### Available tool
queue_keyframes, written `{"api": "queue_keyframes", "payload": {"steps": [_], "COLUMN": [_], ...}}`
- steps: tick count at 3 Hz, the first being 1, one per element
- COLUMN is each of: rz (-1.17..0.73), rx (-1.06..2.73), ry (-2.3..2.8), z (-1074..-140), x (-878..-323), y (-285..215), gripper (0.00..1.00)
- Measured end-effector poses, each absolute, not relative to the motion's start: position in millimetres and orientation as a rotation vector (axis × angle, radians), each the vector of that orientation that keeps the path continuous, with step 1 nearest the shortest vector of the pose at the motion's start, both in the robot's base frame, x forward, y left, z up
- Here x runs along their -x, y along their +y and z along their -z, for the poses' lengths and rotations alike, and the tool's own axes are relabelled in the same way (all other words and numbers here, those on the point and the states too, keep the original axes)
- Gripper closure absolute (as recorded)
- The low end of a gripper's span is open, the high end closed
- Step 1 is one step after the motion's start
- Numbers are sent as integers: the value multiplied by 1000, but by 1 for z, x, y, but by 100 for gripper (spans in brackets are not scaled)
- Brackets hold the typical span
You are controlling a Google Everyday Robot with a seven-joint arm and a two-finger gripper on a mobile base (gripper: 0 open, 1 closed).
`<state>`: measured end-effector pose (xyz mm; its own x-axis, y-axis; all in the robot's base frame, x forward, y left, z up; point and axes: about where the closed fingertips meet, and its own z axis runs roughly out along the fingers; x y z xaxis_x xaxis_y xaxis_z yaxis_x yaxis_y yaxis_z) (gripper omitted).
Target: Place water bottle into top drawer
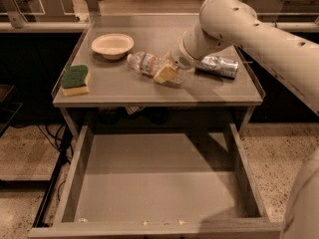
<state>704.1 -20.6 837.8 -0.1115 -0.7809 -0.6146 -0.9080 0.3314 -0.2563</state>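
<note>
The water bottle [143, 62] lies on its side on the table top, cap end pointing left toward the bowl. My gripper [166, 73] is down at the bottle's right end, close against it and just above the table; the bottle's base is partly hidden behind it. My arm [239, 29] reaches in from the upper right. The top drawer [149, 183] is pulled fully out below the table's front edge, with nothing in it.
A cream bowl [112, 45] stands at the back left. A green and yellow sponge [75, 79] lies at the left edge. A crushed silver can [217, 65] lies to the right, under my arm. The table [114, 91] has low raised side rims.
</note>
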Motion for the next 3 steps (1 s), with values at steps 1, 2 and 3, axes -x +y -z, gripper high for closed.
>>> {"api": "queue_keyframes", "payload": {"steps": [1,2,3], "rz": [-240,-244,-241], "rx": [1483,1499,1541], "ry": [1921,1919,1910], "z": [-838,-837,-846], "x": [-704,-706,-710], "y": [-21,-17,-17], "gripper": [87,100,100]}}
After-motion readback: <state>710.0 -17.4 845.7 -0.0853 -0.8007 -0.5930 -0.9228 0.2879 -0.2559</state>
